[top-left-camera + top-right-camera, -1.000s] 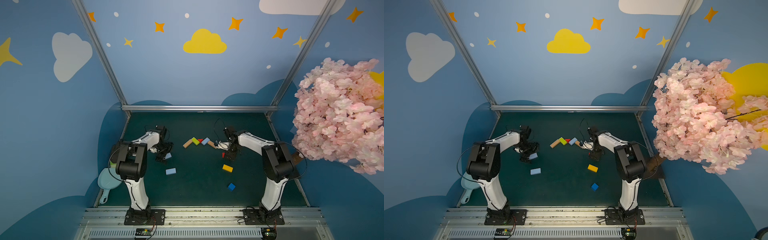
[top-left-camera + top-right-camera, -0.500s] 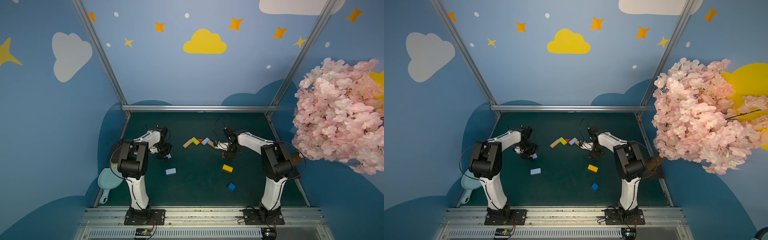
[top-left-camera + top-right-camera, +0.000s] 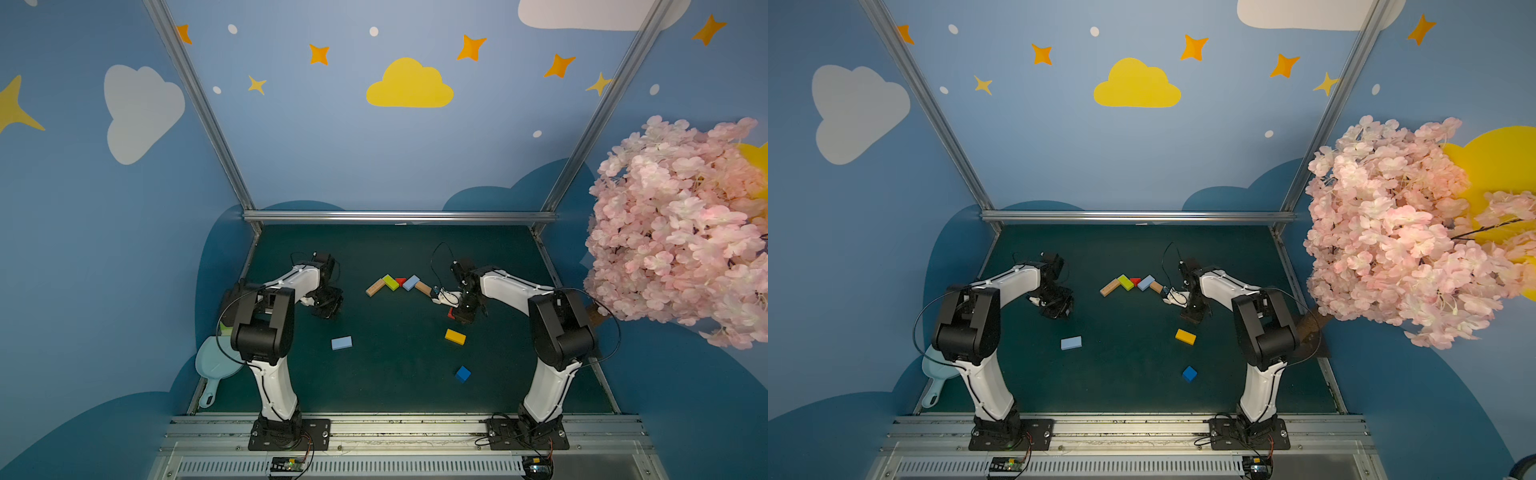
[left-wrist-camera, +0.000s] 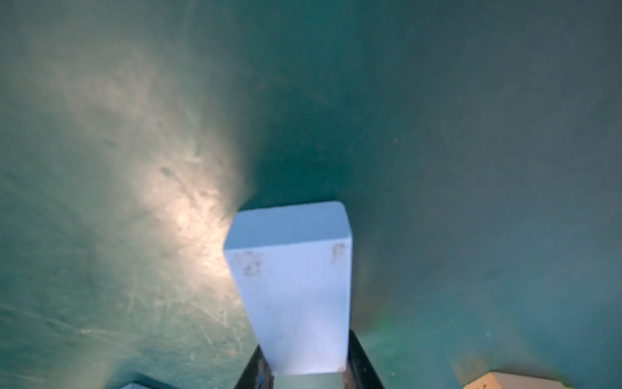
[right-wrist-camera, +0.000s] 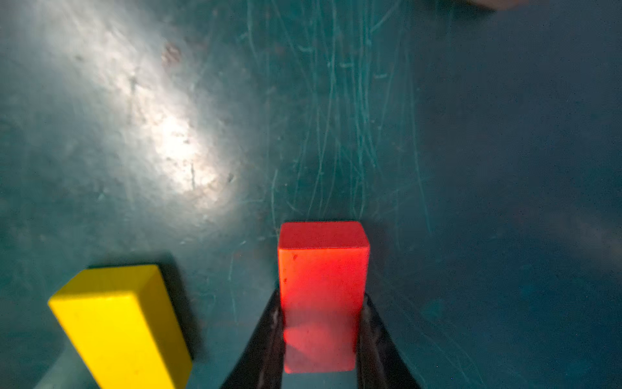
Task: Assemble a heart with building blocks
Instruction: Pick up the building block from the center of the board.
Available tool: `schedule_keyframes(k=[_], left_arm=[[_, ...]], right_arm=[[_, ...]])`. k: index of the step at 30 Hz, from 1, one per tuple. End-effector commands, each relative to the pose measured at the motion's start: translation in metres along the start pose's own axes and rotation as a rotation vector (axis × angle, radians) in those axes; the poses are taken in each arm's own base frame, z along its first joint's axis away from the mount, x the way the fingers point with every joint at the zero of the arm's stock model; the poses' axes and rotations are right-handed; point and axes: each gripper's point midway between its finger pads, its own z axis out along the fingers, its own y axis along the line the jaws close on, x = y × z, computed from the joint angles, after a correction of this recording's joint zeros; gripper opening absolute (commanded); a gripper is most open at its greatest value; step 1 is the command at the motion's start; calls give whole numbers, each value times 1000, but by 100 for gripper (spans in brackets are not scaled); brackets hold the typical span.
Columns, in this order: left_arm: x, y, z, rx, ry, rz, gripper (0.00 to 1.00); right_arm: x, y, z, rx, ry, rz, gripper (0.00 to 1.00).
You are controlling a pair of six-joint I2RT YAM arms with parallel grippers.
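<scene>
Top views both show the left end effector (image 3: 328, 305) as a dark lump pointed down at the surface (image 3: 395, 395), with its load hidden beneath it. The right end effector (image 3: 461, 316) also covers its load, but for a red sliver. Between them, toward the far side, lies the heart (image 3: 400, 282) so far: a shallow arc of five blocks touching end to end, with the wedge (image 3: 1135, 281) in the middle. Nearer the arm bases lie a loose blue block (image 3: 341, 343), a yellow block (image 3: 455, 336) near the right end effector, and a cube (image 3: 462, 373). All three are well apart from the surface's edges, with bare dark green between them. Blue walls (image 3: 332, 158) with clouds and stars and a metal frame (image 3: 399, 216) stand round the surface. A pink tree (image 3: 681, 232) stands at the right, and a pale scoop (image 3: 214, 365) at the left edge is partly hidden behind the arm. Left wrist view: two dark fingers (image 4: 363, 363), cut off by the picture's edge, are clenched on the held blue block (image 4: 296, 286). I cannot tell whether that block touches the surface, and a pale corner at the picture's edge is too cropped to name. Right wrist view: the dark fingers grasp a red block (image 5: 323, 296) by its long sides. The yellow block lies near it but apart, and is partly cut off. The surface here is scratched and washed out by glare.
</scene>
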Motion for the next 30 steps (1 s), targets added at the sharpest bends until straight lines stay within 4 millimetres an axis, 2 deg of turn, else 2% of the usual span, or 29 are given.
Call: schedule_keyframes(k=[1, 6, 10, 13, 18, 24, 30], left_arm=[[-5, 44, 11, -144, -37, 40, 31], [-2, 46, 0, -125, -42, 110, 26], [8, 46, -11, -116, -40, 195, 27], [24, 43, -21, -119, -42, 279, 27], [58, 34, -30, -111, -8, 379, 27], [92, 13, -26, -130, 47, 481, 26], [127, -13, -10, -140, 91, 510, 25]], right_arm=[[2, 5, -11, -6, -20, 31, 0], [2, 8, -11, -20, -17, 62, 0], [-1, 4, -12, -4, -18, 125, 0], [-8, 1, -22, -12, -42, 193, 0], [-20, -17, -51, 13, -114, 360, 0], [-26, -48, -87, 65, -190, 606, 0], [-31, -58, -98, 73, -207, 686, 0]])
